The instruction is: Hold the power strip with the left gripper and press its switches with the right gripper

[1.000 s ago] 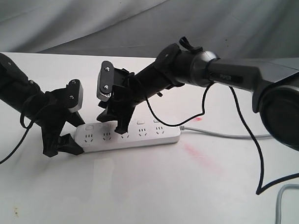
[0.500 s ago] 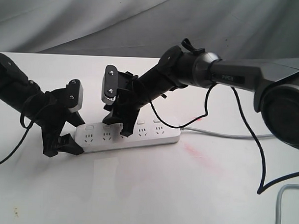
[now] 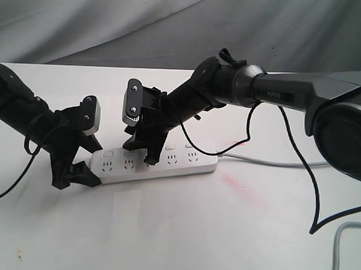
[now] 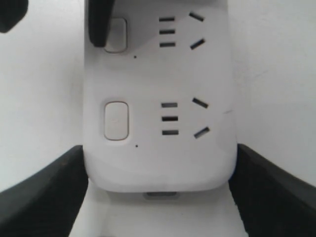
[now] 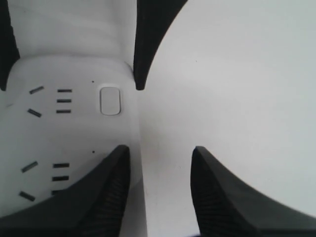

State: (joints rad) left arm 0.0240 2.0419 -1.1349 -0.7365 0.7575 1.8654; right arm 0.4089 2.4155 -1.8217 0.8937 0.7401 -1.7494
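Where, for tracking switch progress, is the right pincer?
In the exterior view, centre-left, the right pincer points down onto the power strip, beside the left pincer gripping its end.

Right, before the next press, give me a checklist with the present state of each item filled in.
1. Hold: the left gripper clamps the end of the power strip: ok, its jaws sit against both long sides.
2. Aim: a fingertip of the right gripper is over a switch: ok, it overlaps the edge of the second switch.
3. Second switch fully pressed: cannot tell.
4. First switch uncovered: ok.
5. Power strip flat on the table: ok.
6. Grey cord clear of both grippers: ok, it leaves from the opposite end.
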